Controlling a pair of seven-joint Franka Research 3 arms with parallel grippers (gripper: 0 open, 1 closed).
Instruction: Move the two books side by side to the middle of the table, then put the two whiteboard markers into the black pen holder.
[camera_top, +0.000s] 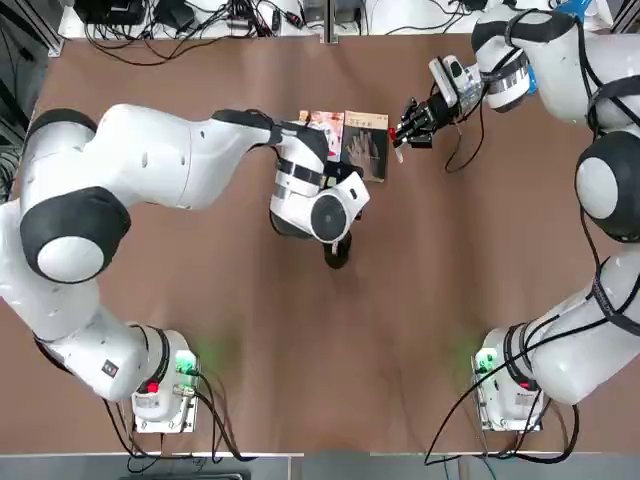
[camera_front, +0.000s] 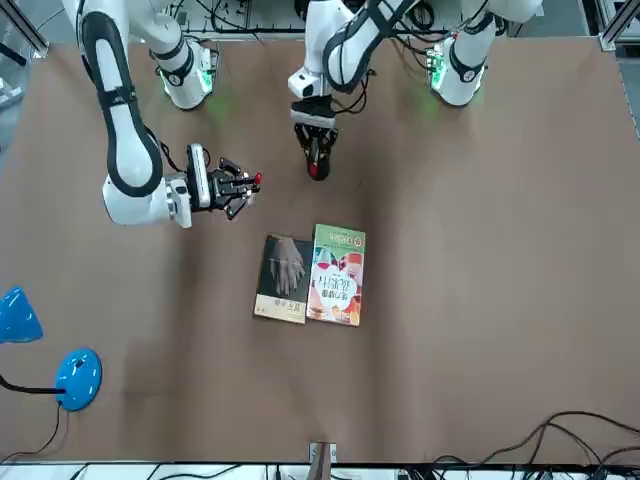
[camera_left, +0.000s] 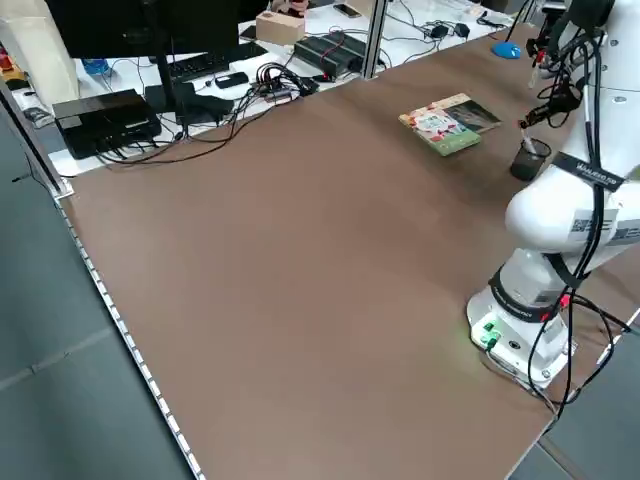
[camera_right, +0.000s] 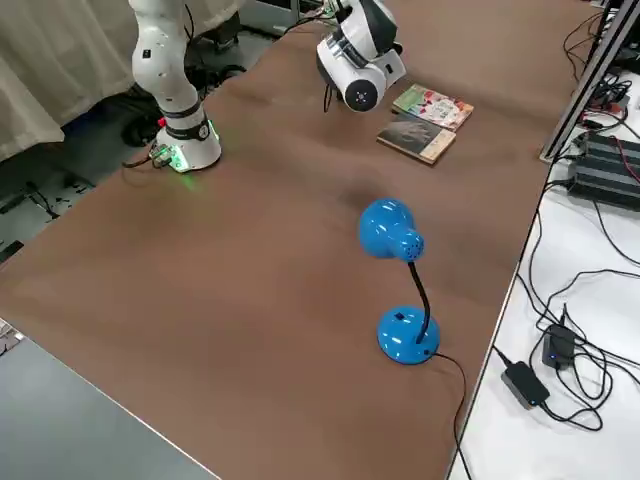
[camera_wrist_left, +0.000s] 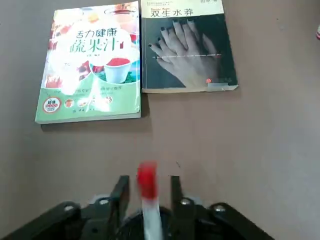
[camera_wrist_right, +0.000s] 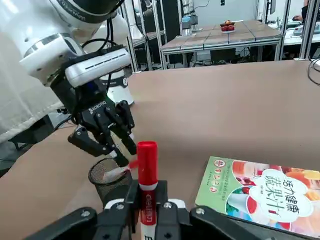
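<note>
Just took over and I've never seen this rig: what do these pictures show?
Two white robot arms work at a brown table. Views: overhead, across the table, both sides, each wrist. A colourful paperback book and a dark grey paperback book lie side by side mid-table; a blue desk lamp stands aside. The left end effector hangs open over the round black mesh pen holder, a red-capped white marker between its fingers. The right end effector grips the second red-capped marker.

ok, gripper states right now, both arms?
Left gripper: open over the black pen holder, a whiteboard marker loose between its fingers.
Right gripper: shut on the other marker, beside the books.
</note>
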